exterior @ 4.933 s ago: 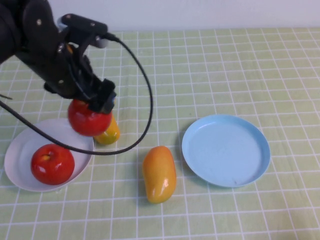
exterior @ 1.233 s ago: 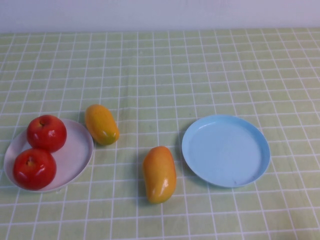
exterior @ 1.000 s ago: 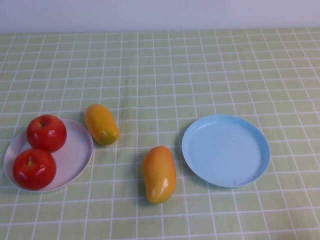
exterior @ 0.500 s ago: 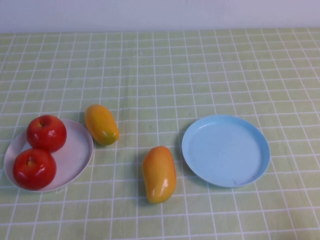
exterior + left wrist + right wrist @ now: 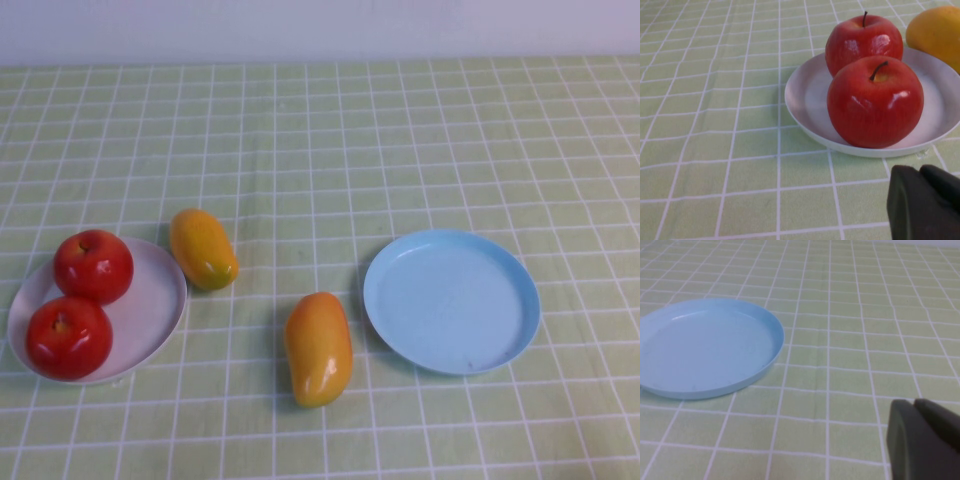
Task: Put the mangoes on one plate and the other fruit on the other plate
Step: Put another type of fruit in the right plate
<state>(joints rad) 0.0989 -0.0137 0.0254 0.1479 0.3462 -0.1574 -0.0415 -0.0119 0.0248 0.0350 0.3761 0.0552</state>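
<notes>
Two red apples (image 5: pixel 92 265) (image 5: pixel 68 336) sit on the white plate (image 5: pixel 150 310) at the left; the left wrist view shows both apples (image 5: pixel 864 42) (image 5: pixel 875 101) on that plate (image 5: pixel 805 100). One mango (image 5: pixel 202 248) lies on the cloth just right of the white plate. The other mango (image 5: pixel 319 347) lies left of the light blue plate (image 5: pixel 452 300), which holds nothing. My left gripper (image 5: pixel 921 175) is shut and empty, low beside the white plate. My right gripper (image 5: pixel 916 407) is shut and empty, near the blue plate (image 5: pixel 705 347). Neither arm shows in the high view.
A green checked cloth (image 5: pixel 400 150) covers the whole table. A pale wall runs along the far edge.
The left arm, which held an apple over the white plate earlier, has left the high view; both apples now rest on the plate. Nothing has moved in the last second.
</notes>
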